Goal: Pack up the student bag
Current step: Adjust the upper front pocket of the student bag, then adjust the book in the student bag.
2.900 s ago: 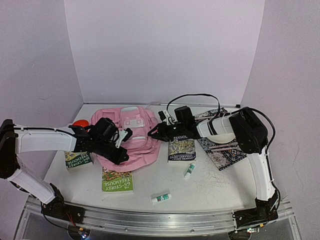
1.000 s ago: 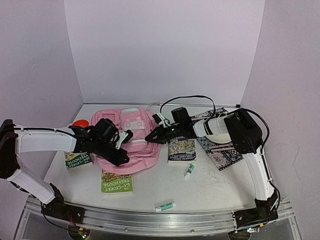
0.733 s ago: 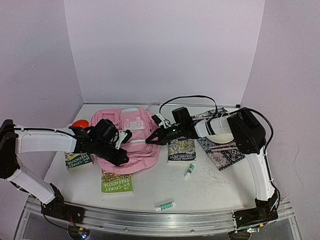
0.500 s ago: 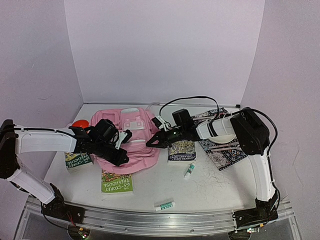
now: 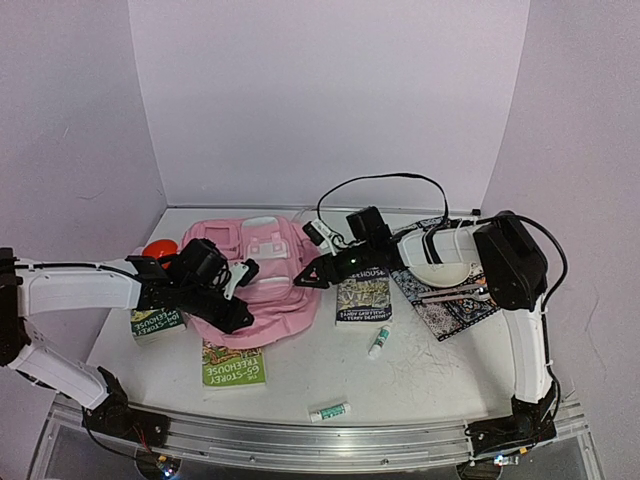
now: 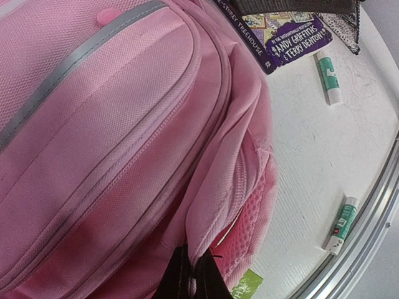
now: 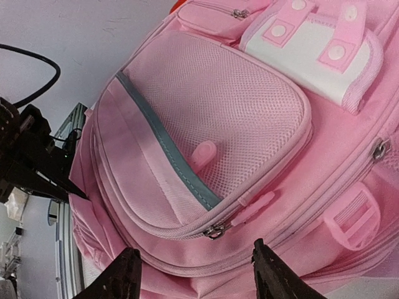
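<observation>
The student bag point(image 6: 112, 124) is matt pink woven cloth with a mesh pocket point(image 7: 237, 106); the white table point(image 5: 430, 362) looks scuffed and matt.

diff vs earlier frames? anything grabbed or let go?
The right claw has opened wide at the student bag's front pocket. Nothing sits between its fingers now, so it seems to have let go of the bag. The left arm has shifted slightly toward its own side. Unchanged: the left claw stays pinched on the bag's edge fabric, and the bag and the green book lie where they were.
</observation>
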Motion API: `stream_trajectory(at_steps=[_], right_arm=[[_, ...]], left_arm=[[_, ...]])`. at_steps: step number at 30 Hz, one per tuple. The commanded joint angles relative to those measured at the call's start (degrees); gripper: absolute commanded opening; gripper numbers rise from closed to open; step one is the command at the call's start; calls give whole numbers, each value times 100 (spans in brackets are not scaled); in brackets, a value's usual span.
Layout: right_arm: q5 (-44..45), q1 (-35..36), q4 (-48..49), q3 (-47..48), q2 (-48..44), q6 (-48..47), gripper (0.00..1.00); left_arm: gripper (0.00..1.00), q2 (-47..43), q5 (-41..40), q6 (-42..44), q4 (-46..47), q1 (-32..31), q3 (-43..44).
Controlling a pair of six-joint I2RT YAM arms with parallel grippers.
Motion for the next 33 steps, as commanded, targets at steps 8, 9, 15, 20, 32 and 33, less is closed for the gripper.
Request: stream_trajectory(at_steps=[8,9,15,20,32,33], right_arm=[[420,21,-582,349,-440,-2187,64],[531,21,-580,340,-463,-2162,64],[1194,19,-525,192,-652,-1260,65],[1691,20,-298,-248,-900,-365,65],[2112,21,-74,-861,-1191,682,68],[2230,21,-72,-901,-1235,716,68]], left_arm=[[60,-406,-864,-933,-542,12,433],[65,-283,-1119,-1063,-732,26,601],[82,142,-2229,-2067,-1649,543,1434],[83,247,-2214,-2442,-1673,1259,1420],[80,1307,-2172,-1985,-1752,1155,2627],[81,1513,-2246,-1928,-1857,1062,2886]])
